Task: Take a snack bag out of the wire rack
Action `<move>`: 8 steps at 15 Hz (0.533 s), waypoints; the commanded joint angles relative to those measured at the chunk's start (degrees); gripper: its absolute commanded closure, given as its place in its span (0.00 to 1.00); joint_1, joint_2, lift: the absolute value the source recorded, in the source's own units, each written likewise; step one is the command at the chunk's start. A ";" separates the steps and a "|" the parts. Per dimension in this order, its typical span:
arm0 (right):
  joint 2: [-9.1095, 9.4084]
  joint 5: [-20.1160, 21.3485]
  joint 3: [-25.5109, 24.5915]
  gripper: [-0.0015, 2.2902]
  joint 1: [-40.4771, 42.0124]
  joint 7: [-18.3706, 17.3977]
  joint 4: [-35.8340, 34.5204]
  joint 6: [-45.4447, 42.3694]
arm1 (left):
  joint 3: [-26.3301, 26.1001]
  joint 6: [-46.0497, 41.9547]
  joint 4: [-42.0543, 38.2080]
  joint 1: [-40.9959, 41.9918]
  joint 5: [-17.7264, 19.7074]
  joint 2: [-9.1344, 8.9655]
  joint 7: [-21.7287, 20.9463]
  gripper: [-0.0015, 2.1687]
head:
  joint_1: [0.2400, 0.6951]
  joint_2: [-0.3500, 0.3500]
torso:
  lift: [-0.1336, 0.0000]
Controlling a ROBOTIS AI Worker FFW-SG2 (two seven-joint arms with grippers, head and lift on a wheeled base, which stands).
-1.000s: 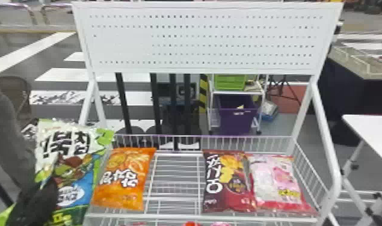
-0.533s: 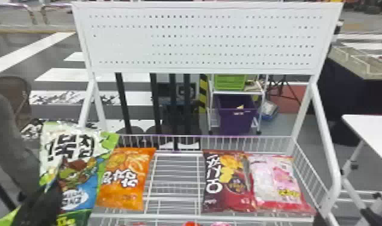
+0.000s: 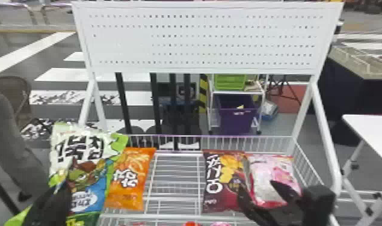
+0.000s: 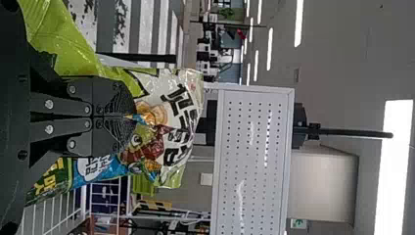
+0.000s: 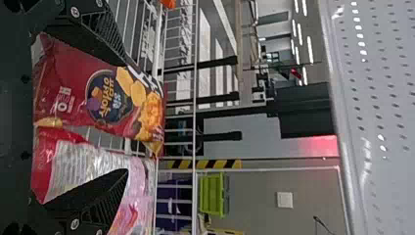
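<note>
Wire rack [image 3: 172, 215]: It spans the lower middle of the head view, carrying the dark red bag [image 3: 221, 180] and pink bag [image 3: 271, 172] side by side at its right.
Right gripper [image 3: 256, 185]: Mine, the nearer to that pair, at the head view's lower right, fingers wide apart and empty.
Seam between the bags: In the head view my spread straddles it, one finger over the dark red bag's right side, the other over the pink bag. Contact I cannot tell.
Long axis: Both bags run up the frame, the way my fingers point; closing would, I judge, pinch across their width.
Coming grip: Which bag is meant I cannot tell; shifting frame-left would favor the dark red one, frame-right the pink. Closing on the seam could snag both.
Left gripper [image 4: 128, 116]: Also mine, narrow on the green bag [image 3: 87, 169] at the head view's lower left, well apart from the pair.
</note>
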 commanded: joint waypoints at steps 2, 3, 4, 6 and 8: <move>1.70 -0.32 6.74 0.06 -12.88 -0.62 12.01 5.86 | -0.10 0.25 -0.05 0.00 -0.26 -0.02 0.00 0.94 | 0.57 0.50 | 1.00; 2.32 -0.50 7.44 0.06 -15.25 -0.62 14.56 6.74 | -0.10 0.25 -0.05 -0.09 -0.26 0.07 0.00 0.94 | 0.57 0.50 | 1.00; 3.11 -0.76 8.32 0.06 -17.89 -0.71 17.11 7.44 | -0.10 0.25 -0.05 -0.09 -0.26 0.07 0.00 0.94 | 0.57 0.50 | 1.00; 3.81 -0.85 9.72 0.08 -21.84 -0.89 20.71 9.90 | -0.10 0.25 -0.05 -0.17 -0.26 0.07 0.00 0.94 | 0.57 0.50 | 1.00; 4.25 -0.76 10.69 0.42 -23.34 -1.24 21.68 12.54 | -0.10 0.25 -0.05 -0.17 -0.35 0.16 0.00 0.94 | 0.57 0.50 | 1.00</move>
